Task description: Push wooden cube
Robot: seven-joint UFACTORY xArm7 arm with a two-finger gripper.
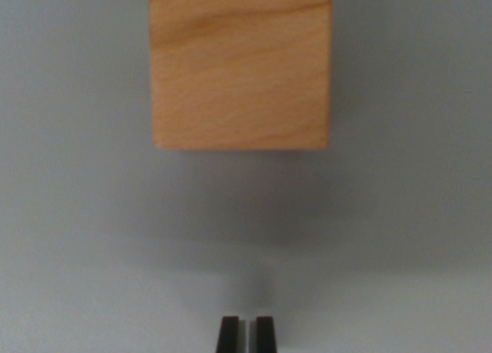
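Gripper (246, 334) at the bottom edge of the wrist view, just right of centre; two dark fingertips (228, 334) upright and parallel, nearly pressed together with only a thin pale slit between them, holding nothing. Soft shadow fanning upward from the tips over the pale grey table (77, 238), darkest just above them. Bare grey surface between the tips and the wooden cube (241, 64), no contact between the two. Cube at the top of the view, roughly in line with the tips, slightly toward the wrist view's left of them; cut off by the upper edge, so only part of it seen. Light honey-coloured wood, grain running in gentle diagonal streaks across the near face, lower corners a little rounded. Resting flat on the table, sides straight, lower edge level. Faint shadow beneath the cube and along its side toward the wrist view's right. Whole picture somewhat blurred, finer surface detail not readable
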